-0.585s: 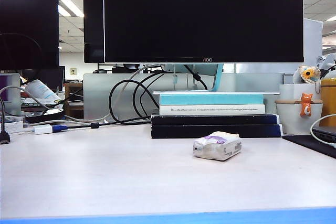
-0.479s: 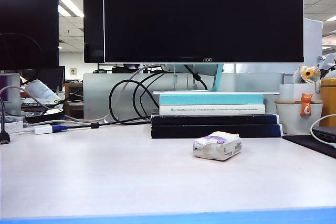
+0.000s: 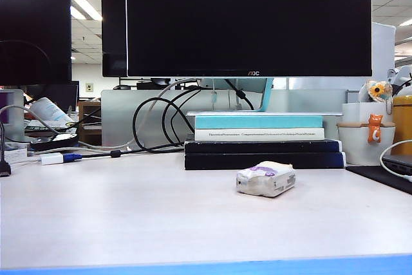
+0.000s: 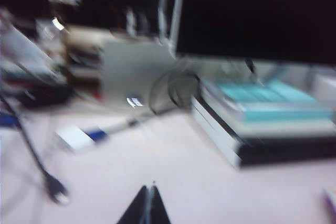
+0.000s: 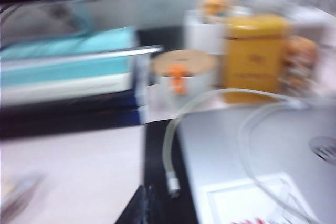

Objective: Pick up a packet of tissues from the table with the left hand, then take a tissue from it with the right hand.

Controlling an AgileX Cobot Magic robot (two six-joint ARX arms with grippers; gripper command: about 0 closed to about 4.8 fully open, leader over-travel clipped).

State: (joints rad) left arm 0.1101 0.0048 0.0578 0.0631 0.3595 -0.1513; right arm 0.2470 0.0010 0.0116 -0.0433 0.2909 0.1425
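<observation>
The packet of tissues (image 3: 266, 179), white with a purple patch on top, lies on the pale table (image 3: 129, 217) right of the middle, in front of a stack of books. Neither arm shows in the exterior view. In the blurred left wrist view my left gripper (image 4: 150, 188) is shut and empty above bare table, with the book stack (image 4: 262, 124) far ahead of it. In the equally blurred right wrist view my right gripper (image 5: 144, 188) is shut and empty, over the edge of a black mat. No loose tissue shows.
A large monitor (image 3: 248, 20) stands behind the books (image 3: 261, 140). Looped cables (image 3: 154, 120) and a white adapter (image 4: 79, 137) lie at the back left. At the right are a white cup (image 3: 365, 140), a yellow tin (image 5: 254, 56) and a silver laptop (image 5: 262, 150) with a white cable (image 5: 173, 182).
</observation>
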